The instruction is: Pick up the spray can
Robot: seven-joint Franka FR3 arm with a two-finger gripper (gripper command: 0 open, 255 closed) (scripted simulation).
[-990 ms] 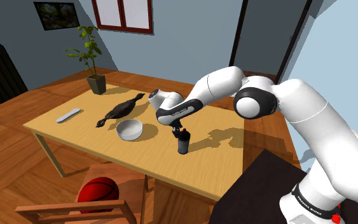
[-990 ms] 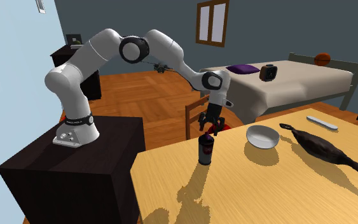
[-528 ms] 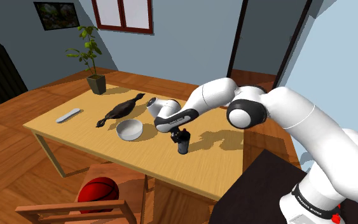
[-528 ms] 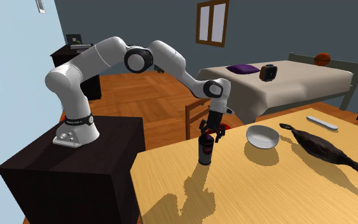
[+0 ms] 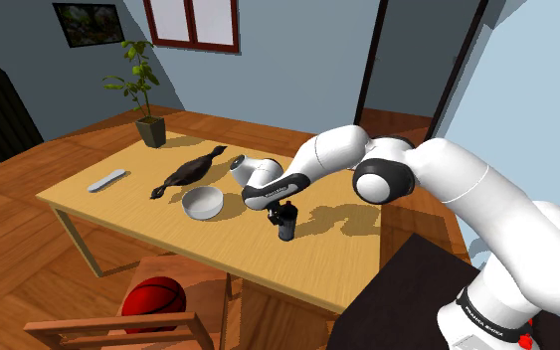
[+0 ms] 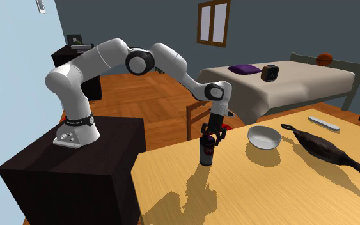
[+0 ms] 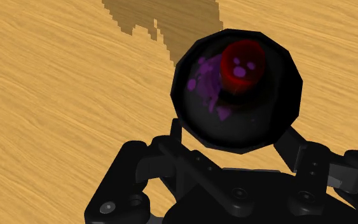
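Note:
The spray can (image 5: pixel 286 228) is dark with a red cap and purple marks, and it stands upright on the wooden table (image 5: pixel 128 211) near the edge facing the stand. My black gripper (image 5: pixel 284 210) comes down onto its upper part. In the second exterior view the gripper (image 6: pixel 211 135) sits over the top of the can (image 6: pixel 205 153). Along the wrist view the can (image 7: pixel 238 83) lies between the two fingers (image 7: pixel 175 130), which do not press its sides; the gripper (image 7: pixel 233 137) is open around it. The can's base rests on the table.
A white bowl (image 5: pixel 202 203) stands close beside the can, and past it lie a dark bird figure (image 5: pixel 188 173) and a grey remote (image 5: pixel 106 180). A potted plant (image 5: pixel 146 99) is at the far corner. A chair holding a red ball (image 5: pixel 154 302) stands by the near edge.
The arm came down so the gripper dropped around the can's top, and the fingers stayed open. The can has not moved.

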